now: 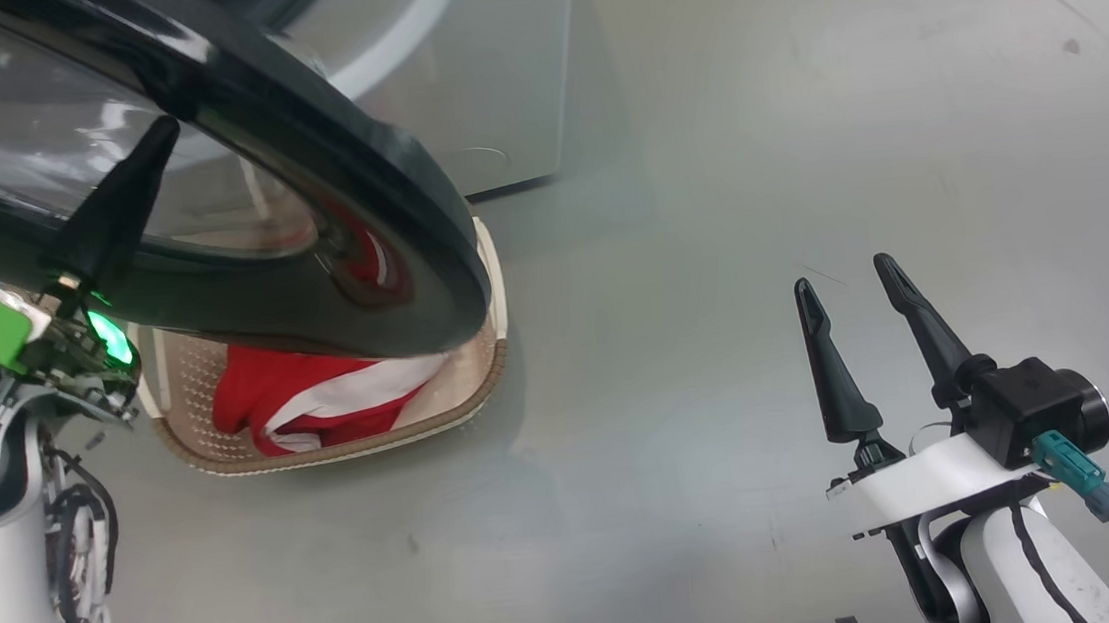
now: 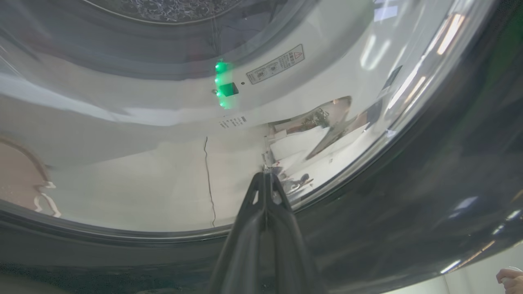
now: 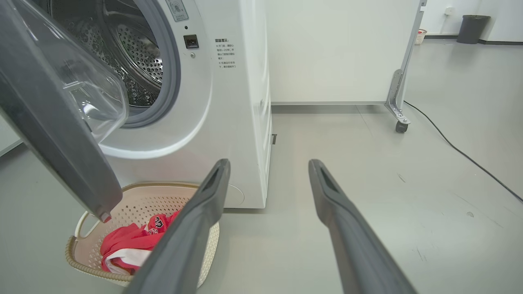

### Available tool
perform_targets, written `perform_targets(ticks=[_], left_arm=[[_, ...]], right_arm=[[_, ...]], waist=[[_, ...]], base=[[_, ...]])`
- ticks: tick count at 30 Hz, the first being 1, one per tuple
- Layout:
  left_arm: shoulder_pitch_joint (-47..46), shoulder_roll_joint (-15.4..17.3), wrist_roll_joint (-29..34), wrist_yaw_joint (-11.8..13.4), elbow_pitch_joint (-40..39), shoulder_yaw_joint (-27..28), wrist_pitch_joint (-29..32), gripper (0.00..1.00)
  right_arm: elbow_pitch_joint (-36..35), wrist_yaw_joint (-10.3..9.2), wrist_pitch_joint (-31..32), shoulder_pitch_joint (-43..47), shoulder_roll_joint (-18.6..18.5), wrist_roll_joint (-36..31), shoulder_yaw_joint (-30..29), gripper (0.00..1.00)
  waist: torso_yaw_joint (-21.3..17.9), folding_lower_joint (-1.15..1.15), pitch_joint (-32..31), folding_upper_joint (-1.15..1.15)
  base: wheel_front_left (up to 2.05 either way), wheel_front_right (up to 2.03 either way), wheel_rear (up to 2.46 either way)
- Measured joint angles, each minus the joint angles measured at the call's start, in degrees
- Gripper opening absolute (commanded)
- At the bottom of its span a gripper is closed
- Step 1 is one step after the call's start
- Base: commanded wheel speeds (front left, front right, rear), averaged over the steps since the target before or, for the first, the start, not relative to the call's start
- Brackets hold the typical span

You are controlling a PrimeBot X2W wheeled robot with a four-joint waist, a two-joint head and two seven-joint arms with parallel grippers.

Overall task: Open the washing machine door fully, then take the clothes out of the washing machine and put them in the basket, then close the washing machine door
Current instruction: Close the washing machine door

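- Grey floor (image 1: 709, 238), white washing machine (image 3: 241, 102), drum (image 3: 139, 49) seen from my right wrist.
- The black door (image 1: 350, 159) hides part of the basket (image 1: 326, 455) with red clothes (image 1: 250, 388).
- My left pincer (image 2: 265, 176) is pressed together at the door; right pincer (image 1: 842, 273) spread.

We see the washing machine door (image 1: 373, 187) as glossy black around clear glass. The washing machine (image 3: 237, 102) is white, with a grey gasket and a steel drum dotted all over with small holes. The basket (image 3: 163, 200) is cream, perforated in neat rows, under a brown woven-look rim. The clothes (image 1: 251, 403) are bright red with a broad white stripe and a small dark-and-white print. Our left claw (image 1: 160, 135) and right claw (image 1: 842, 273) are black; a green light (image 1: 110, 340) glows near the left one. The floor (image 1: 700, 138) is pale grey.
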Motion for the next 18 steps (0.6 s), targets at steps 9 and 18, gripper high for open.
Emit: perform_targets(ticks=[9,18], left_arm=[[-4.93,1.22,2.68,0.00,3.54,1.43,-2.89,0.00],[-9.70,2.15,3.83,0.00,6.73,1.91,-4.83,0.00]], right_arm=[[1.31,0.01,-0.57,-0.65,0.77,1.03,0.42,1.00],[1.96,0.01,-1.02,-1.71,0.99,2.20,0.65,1.00]], waist=[[-5.10,0.00,1.68,0.00],[-9.29,0.00,3.22,0.00]], base=[[0.00,0.00,0.00],[0.00,0.00,0.00]])
